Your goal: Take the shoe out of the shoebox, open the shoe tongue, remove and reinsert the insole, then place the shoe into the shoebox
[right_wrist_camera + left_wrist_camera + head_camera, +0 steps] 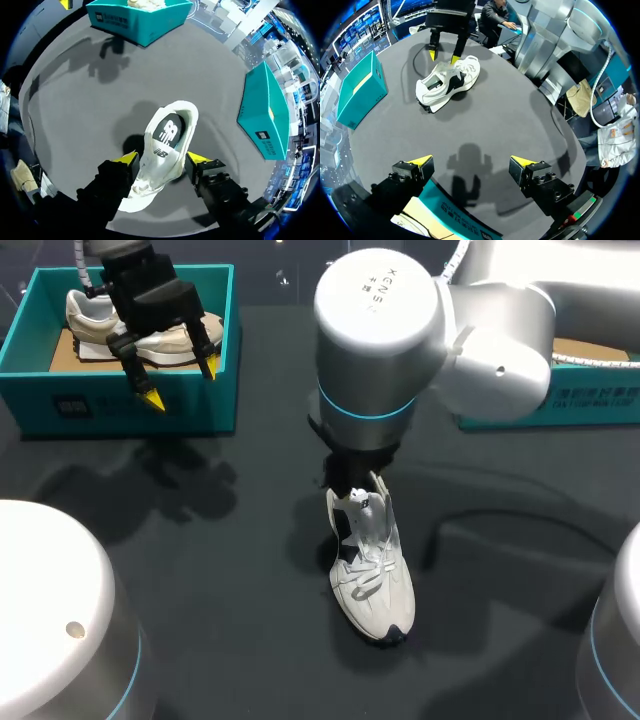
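Observation:
A white shoe stands upright on the dark table near the middle, toe toward the front edge. My right arm comes in over it and hides most of its own gripper in the head view. In the right wrist view my right gripper straddles the shoe at the collar, fingers open with a slim gap on each side. The insole lies inside the shoe. The left wrist view shows the right gripper at the shoe's heel. My left gripper hangs open and empty over the left teal shoebox.
The left shoebox holds a beige shoe. It lies under my left gripper in the left wrist view, beside the box wall. A second teal shoebox stands at the back right. Bare table surrounds the white shoe.

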Controlling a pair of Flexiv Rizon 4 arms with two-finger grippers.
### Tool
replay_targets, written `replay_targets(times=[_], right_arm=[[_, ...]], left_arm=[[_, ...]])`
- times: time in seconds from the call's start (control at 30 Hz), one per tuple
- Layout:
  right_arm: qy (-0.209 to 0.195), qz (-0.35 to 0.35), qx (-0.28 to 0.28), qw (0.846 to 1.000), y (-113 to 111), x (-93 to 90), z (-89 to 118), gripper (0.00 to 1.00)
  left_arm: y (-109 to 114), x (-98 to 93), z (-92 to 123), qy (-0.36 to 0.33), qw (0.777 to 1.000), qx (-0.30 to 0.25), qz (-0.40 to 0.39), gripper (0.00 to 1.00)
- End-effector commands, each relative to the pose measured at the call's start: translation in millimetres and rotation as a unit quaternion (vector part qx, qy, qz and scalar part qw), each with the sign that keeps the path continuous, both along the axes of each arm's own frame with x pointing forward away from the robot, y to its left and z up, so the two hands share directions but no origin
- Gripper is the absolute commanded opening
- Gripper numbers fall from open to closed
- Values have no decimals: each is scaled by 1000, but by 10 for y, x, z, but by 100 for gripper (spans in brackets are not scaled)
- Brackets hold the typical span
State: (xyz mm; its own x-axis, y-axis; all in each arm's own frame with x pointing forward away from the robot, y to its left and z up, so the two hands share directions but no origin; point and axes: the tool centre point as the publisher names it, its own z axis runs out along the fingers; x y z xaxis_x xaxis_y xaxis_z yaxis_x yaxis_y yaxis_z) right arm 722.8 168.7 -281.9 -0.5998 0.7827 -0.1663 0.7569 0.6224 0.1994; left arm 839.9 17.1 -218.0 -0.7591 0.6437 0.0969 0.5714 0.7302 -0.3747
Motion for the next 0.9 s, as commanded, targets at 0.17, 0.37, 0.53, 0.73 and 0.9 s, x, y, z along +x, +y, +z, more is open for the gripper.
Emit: replay_targets(times=[0.17,0.37,0.53,0.73,0.9], right_arm=[[-5,278,20,960,-101,-10,4,100],[-11,307,19,952,-52,17,0,100],[-11,370,-19,929,39,146,71,100],[14,416,-43,908,115,343,144,100],[19,441,-66,895,194,431,129,100]], left_arm=[[10,-10,4,-1,1000,0,0,100],[10,-10,4,-1,1000,0,0,100],[10,-10,4,-1,1000,0,0,100],[10,-10,4,-1,1000,0,0,100],[10,-10,4,-1,1000,0,0,100]])
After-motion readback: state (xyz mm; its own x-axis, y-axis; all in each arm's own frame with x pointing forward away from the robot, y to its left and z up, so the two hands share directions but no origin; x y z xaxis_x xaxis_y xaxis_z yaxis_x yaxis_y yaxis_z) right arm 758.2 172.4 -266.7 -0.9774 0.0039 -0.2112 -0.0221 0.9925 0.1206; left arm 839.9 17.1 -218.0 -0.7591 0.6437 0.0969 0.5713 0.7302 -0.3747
